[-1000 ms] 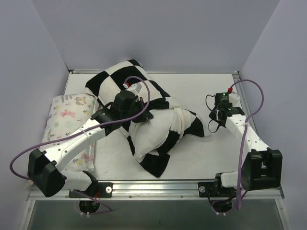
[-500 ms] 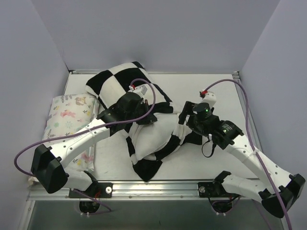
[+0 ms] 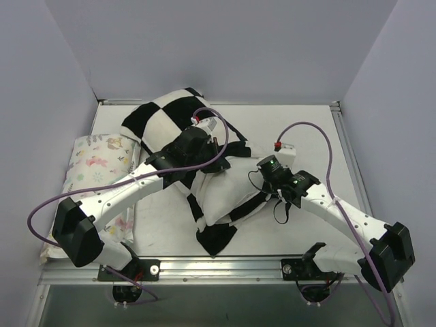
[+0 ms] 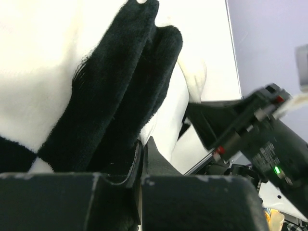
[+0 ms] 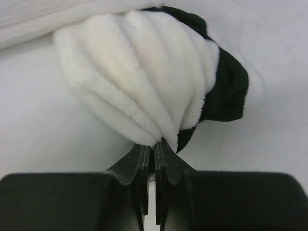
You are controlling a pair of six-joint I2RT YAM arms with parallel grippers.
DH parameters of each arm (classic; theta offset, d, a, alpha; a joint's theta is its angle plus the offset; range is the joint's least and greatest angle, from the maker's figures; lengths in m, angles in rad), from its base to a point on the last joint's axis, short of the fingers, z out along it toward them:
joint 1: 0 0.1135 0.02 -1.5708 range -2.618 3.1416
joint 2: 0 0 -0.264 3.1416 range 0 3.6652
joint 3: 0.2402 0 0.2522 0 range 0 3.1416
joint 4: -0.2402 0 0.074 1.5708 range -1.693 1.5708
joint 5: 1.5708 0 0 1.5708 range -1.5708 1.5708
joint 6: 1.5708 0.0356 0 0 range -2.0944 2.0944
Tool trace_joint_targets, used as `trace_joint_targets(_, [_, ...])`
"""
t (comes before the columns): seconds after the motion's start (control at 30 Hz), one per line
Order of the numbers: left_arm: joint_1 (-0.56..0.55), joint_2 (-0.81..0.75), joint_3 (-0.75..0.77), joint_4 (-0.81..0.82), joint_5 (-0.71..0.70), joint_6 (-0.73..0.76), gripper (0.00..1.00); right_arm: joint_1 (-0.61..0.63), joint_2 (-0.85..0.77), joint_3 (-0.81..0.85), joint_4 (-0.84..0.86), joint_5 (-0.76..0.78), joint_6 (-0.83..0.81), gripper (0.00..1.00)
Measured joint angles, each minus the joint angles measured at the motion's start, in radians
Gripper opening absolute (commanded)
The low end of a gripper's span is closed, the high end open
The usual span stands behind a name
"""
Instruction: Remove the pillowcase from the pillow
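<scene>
The right arm has swung in from the right side of the table (image 3: 306, 129), and the right fingers (image 5: 171, 161) are now closed on a bunched corner of the checkered pillowcase (image 3: 163, 116). The left fingers (image 4: 156, 163) stay pinched on a black fold of it. The pillow (image 3: 221, 194), seemingly the white bulge mid-table, is still mostly covered. With two grips set, stripping looks ready to begin.

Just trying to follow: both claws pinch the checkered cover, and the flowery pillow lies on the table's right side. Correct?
No: the top view shows the flowery pillow on the left side. The left gripper and right gripper do pinch the checkered cover.
</scene>
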Motion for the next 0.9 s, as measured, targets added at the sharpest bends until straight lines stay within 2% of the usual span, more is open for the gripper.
trace_joint_targets(0.27, [-0.01,-0.002,0.052,-0.013,0.007,0.005,0.0,-0.294,-0.072,-0.074,0.055,-0.084,-0.023,0.0])
trace_joint_targets(0.5, [-0.01,-0.048,0.064,-0.043,0.01,0.008,0.0,-0.536,-0.075,-0.121,0.129,-0.28,-0.055,0.0])
trace_joint_targets(0.63, [-0.01,-0.093,0.065,-0.075,0.012,0.011,0.0,-0.587,-0.042,-0.12,0.159,-0.362,-0.064,0.0])
trace_joint_targets(0.9, [-0.005,-0.191,0.065,-0.148,0.019,0.018,0.0,-0.675,0.187,-0.061,0.238,-0.549,-0.064,0.0])
